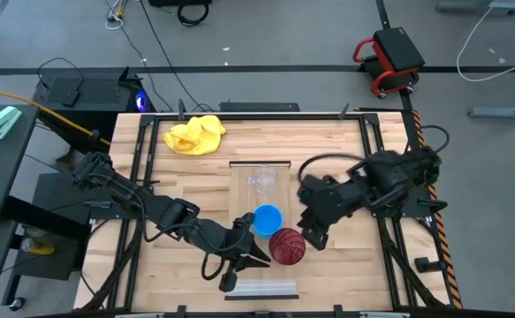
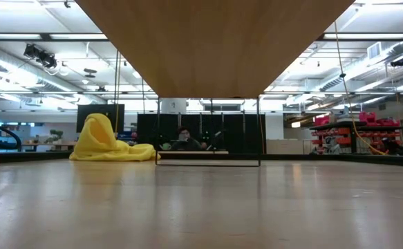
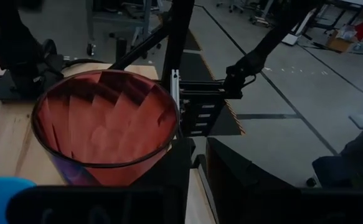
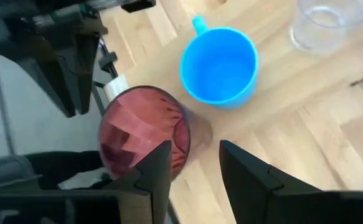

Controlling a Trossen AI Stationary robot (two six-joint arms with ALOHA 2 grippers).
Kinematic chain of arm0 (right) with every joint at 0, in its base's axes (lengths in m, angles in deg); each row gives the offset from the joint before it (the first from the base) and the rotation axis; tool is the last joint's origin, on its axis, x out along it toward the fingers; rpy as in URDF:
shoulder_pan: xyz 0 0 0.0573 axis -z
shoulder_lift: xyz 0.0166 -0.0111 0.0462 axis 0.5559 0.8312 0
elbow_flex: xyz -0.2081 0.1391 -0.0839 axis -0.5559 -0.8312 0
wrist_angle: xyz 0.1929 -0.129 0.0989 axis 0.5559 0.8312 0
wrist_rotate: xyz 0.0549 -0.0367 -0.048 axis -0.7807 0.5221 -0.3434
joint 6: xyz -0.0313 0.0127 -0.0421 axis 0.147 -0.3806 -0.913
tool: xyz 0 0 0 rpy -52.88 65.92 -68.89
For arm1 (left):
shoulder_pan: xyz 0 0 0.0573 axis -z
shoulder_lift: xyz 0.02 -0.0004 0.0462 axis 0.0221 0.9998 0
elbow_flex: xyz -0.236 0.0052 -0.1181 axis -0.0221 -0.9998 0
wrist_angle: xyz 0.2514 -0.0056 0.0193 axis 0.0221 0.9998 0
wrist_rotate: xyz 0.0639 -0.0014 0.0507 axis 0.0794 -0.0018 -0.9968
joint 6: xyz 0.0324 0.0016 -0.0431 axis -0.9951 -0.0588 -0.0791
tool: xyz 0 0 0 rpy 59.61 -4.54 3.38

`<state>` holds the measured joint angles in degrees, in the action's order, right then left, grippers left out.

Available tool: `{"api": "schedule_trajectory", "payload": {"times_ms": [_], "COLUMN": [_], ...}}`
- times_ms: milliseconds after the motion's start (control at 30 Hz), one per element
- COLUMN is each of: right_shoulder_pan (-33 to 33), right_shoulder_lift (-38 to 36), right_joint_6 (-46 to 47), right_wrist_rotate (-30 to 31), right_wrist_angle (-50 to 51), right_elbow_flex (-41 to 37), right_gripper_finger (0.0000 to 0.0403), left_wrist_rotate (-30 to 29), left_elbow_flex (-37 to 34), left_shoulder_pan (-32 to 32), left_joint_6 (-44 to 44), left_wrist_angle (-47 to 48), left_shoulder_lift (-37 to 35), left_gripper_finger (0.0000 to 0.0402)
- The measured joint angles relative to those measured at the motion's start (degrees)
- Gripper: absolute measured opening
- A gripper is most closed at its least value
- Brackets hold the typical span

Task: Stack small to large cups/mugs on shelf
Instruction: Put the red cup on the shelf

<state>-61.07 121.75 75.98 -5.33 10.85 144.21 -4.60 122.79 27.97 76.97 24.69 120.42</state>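
Observation:
Three cups stand in a row along the light wood shelf (image 1: 244, 199): the clear plastic cup (image 1: 261, 181) farthest, the blue mug (image 1: 268, 219) in the middle, and the dark red ribbed cup (image 1: 286, 247) nearest, by the shelf's right edge. My left gripper (image 1: 261, 256) reaches in from the table's left and is nearly shut beside the red cup (image 3: 103, 124), whose open mouth fills its wrist view. My right gripper (image 4: 193, 149) hangs open above the red cup (image 4: 144, 134), touching nothing. The blue mug (image 4: 220, 65) and clear cup (image 4: 321, 28) lie beyond it. My left gripper is just beside the red cup, not gripping its wall, coming nearly level from the table's left. The cup is outside its fingers in the wrist view, so there is no hold. The cup is upright, mouth up.
A crumpled yellow cloth (image 1: 195, 135) lies on the tabletop at the far left. In the low view the shelf's underside (image 2: 215, 41) shows raised above the table, with the cloth (image 2: 108, 145) behind. Black frame rails (image 1: 376, 168) line the table's sides.

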Motion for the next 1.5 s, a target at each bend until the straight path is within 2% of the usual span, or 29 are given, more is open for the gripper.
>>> {"api": "schedule_trajectory", "payload": {"times_ms": [100,200,300,400,500,700,867,967,1067,1167,1300,1500], "right_shoulder_pan": [-1.5,-5.3,-10.2,-14.9,-17.9,-21.8,-23.9,-22.6,-21.1,-19.7,-18.9,-17.2], "right_shoulder_lift": [-2.5,-4.6,-6.0,-6.9,-8.1,-13.5,-16.8,-16.8,-16.4,-15.3,-15.1,-15.0], "right_joint_6": [1.8,3.0,5.7,8.3,14.5,36.0,46.3,44.5,38.3,34.3,31.8,22.6], "right_wrist_rotate": [2.6,10.6,19.6,25.6,27.5,28.5,34.1,34.3,36.4,36.5,36.7,36.3], "right_wrist_angle": [0.0,0.0,0.0,-0.2,-0.3,0.0,-3.0,-11.5,-22.4,-25.8,-27.4,-35.0], "right_elbow_flex": [-0.2,-0.2,-0.2,-2.5,-10.5,-34.7,-46.0,-51.6,-55.1,-56.2,-56.2,-56.2], "right_gripper_finger": [0.0133,0.0110,0.0067,0.0015,0.0012,0.0006,0.0010,0.0005,0.0004,0.0003,0.0003,0.0002], "left_wrist_rotate": [0.0,0.0,0.0,0.0,0.0,0.0,-0.2,-1.5,-4.5,-6.5,-7.9,-8.1], "left_elbow_flex": [0.0,0.0,0.0,0.0,0.0,0.0,0.1,0.1,0.1,0.1,-1.0,-1.1], "left_shoulder_pan": [0.0,0.0,0.0,0.0,0.0,0.0,0.7,1.2,1.4,1.6,1.4,0.4], "left_joint_6": [-0.3,-0.6,-1.1,-1.2,-1.2,-1.3,-2.1,-2.1,0.8,5.0,6.5,7.8], "left_wrist_angle": [-0.1,-0.1,-0.1,-0.1,-0.1,0.2,0.6,3.7,12.6,19.4,18.3,15.6], "left_shoulder_lift": [0.0,0.0,0.0,0.0,0.0,-0.1,-1.0,-1.5,-1.5,-1.3,-1.2,0.1], "left_gripper_finger": [0.0058,0.0054,0.0053,0.0053,0.0051,0.0052,0.0047,0.0046,0.0046,0.0046,0.0044,0.0039]}}
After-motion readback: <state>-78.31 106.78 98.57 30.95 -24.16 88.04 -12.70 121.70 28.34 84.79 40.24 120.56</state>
